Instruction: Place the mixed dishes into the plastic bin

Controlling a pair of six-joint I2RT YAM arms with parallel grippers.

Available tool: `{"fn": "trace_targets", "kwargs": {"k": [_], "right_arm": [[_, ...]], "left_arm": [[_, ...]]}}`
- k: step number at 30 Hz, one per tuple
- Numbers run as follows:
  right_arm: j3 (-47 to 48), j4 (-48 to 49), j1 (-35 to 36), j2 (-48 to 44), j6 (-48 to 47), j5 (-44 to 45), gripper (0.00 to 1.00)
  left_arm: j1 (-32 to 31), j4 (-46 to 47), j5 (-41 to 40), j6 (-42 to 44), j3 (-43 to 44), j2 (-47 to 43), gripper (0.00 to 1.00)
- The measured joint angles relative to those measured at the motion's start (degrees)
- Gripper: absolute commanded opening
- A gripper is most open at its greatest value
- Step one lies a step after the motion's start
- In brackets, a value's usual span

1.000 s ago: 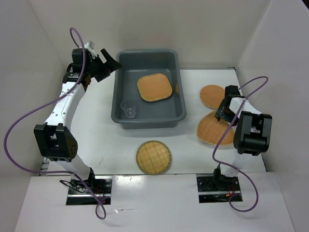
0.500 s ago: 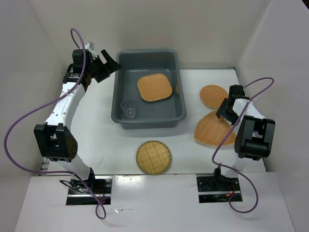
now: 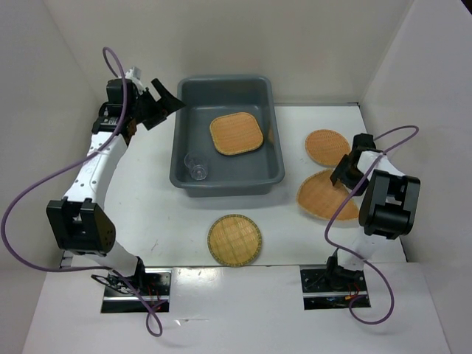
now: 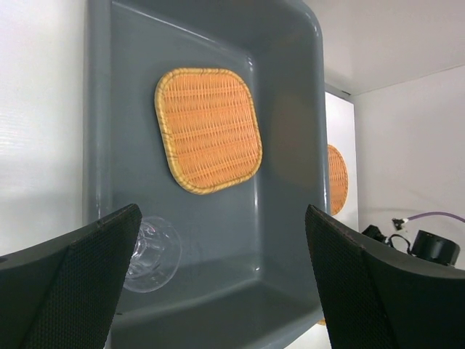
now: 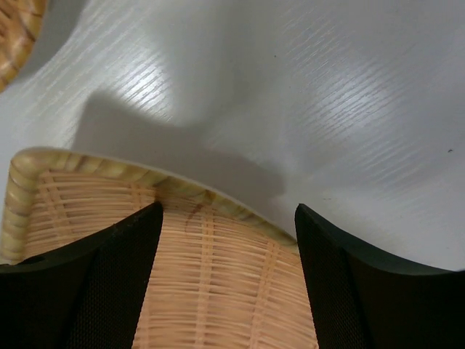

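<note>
Five dishes showed: four tan woven bamboo plates and one clear plastic cup [image 3: 198, 167]. Ahead of the released left gripper [image 3: 169, 98], the dark grey plastic bin [image 3: 225, 188] held the cup and the rounded-square plate [image 3: 237, 134]. The right gripper [image 3: 341, 177], fingers spread, hung over the fan-shaped plate [image 3: 318, 198] at its rim. The far round plate [image 3: 327, 146] lay just beyond it. The near round plate [image 3: 234, 240] lay well to its left on open white worktop [image 3: 155, 214].

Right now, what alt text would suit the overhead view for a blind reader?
A grey bin holds a squarish woven plate and a clear cup. Outside it lie two round plates and a fan-shaped plate, its edge under the right gripper.
</note>
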Motion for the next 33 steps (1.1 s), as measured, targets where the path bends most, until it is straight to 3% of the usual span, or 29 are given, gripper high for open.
{"fn": "trace_targets", "kwargs": {"k": [12,21,33], "right_arm": [[-1.4,0.9,-0.1,1.2,-0.2,-9.0,0.79],[-3.7,0.5,-0.1,-4.7,0.0,-15.3,0.79],[-4.7,0.4,-0.1,-4.9,0.0,-18.4,0.75]], "left_arm": [[0.0,-1.3,-2.9,0.1,-0.4,-2.6,1.0],[0.0,-1.3,-2.2,-0.3,-2.2,-2.6,1.0],[0.2,-0.8,-1.6,-1.5,-3.2,-2.6,1.0]]}}
